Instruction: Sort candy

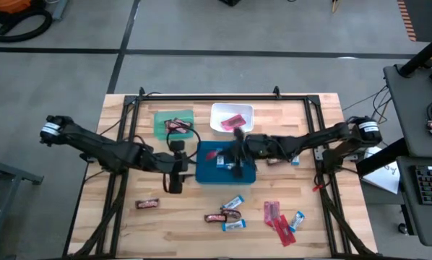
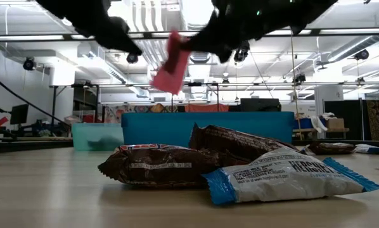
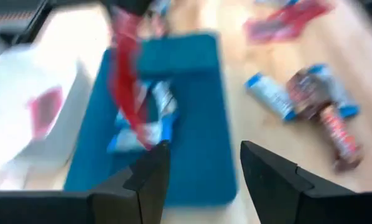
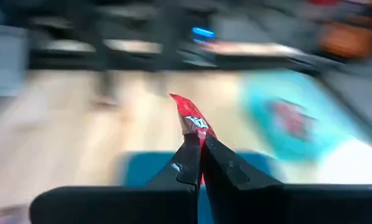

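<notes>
Carrying the red packet (image 4: 190, 118) clamped in your right gripper (image 4: 200, 163), clear the blue tray (image 1: 207, 174); the white tray (image 1: 217, 124) probably suits it. Your left gripper (image 3: 201, 165) stands apart, empty.

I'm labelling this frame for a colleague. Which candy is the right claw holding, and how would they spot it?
Start at the flat blue tray mid-table. Above it the right claw is shut on a flat red candy packet, which hangs in the air. It is the only candy off the table; the other red packets lie on the wood near the front edge, and one sits in the white tray.
</notes>
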Controlling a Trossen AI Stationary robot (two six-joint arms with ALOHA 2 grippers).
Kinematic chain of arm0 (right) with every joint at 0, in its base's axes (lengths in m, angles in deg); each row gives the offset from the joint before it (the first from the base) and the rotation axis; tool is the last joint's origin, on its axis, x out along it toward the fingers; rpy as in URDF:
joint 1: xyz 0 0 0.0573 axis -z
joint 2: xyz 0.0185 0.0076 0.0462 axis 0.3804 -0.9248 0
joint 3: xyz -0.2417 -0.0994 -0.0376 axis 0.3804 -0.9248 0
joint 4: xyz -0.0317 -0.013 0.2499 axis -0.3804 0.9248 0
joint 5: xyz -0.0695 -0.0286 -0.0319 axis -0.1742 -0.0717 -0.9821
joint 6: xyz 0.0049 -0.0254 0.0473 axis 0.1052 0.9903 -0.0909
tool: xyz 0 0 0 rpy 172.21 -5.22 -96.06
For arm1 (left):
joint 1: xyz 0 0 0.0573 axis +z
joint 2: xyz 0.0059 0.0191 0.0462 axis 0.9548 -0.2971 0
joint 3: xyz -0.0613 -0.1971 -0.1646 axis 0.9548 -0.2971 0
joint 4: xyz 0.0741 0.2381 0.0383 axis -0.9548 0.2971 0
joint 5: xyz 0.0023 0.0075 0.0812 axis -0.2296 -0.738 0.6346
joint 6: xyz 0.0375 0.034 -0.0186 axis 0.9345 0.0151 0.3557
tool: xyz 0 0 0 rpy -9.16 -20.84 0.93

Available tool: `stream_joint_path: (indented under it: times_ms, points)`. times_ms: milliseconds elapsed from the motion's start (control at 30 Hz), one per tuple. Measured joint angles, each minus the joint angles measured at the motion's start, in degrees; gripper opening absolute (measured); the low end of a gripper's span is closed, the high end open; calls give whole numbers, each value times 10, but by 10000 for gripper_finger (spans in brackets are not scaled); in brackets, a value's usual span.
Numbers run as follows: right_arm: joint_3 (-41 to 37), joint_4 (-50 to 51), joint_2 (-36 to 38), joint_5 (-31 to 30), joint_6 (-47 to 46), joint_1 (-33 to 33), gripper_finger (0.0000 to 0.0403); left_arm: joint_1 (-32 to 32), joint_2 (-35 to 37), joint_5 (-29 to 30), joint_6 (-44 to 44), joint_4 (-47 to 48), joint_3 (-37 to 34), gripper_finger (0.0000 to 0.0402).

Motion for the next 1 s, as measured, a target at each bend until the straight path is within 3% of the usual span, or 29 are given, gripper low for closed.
stream_joint_path:
  times_ms: [133,233,500,733,1000]
  points:
    - [9,85,22,-149,-43,51,8,0,20,54,-66,100,12,178]
    - [10,118,26,-207,-74,103,8,0,30,92,-111,151,13,175]
    - [9,155,-16,-212,-177,223,9,0,27,128,-192,218,13,168]
    - [9,152,-41,-211,-189,232,21,0,27,75,-218,259,12,168]
    - [10,152,-42,-211,-189,231,96,0,27,48,-226,274,12,168]
